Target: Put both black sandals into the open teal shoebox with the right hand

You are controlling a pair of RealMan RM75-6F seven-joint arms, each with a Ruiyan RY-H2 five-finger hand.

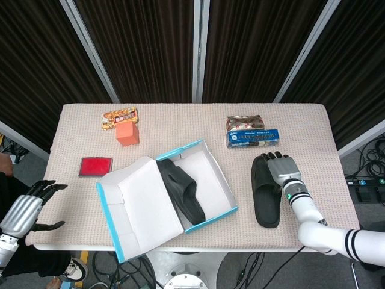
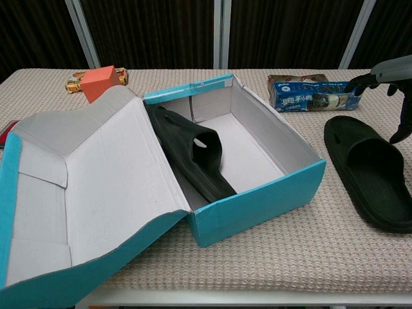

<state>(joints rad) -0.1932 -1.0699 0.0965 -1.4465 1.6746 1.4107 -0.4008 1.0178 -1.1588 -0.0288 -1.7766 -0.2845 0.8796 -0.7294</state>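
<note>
A: Where's the right hand [image 1: 281,169]?
B: Over the top end of the loose sandal [image 1: 266,192], palm down, fingers spread and holding nothing. In the chest view its fingertips [image 2: 358,82] hang just above the sandal's far edge; I can't tell if they touch it.
A: And the sandal itself?
B: Flat on the table [image 1: 180,123], sole down, well right of the shoebox [image 1: 212,180].
A: The other sandal?
B: Already in the box: the second sandal [image 1: 180,189] leans on its side along the left wall, by the raised lid [image 1: 141,205].
A: Left hand?
B: The left hand [image 1: 24,205] is off the table's near left corner, fingers apart, empty.
A: Anything else?
B: A blue packet [image 1: 252,138] and a brown packet [image 1: 243,123] just beyond the right hand. Far left: an orange block [image 1: 127,133], a snack bar [image 1: 119,115] and a red case [image 1: 95,166].
</note>
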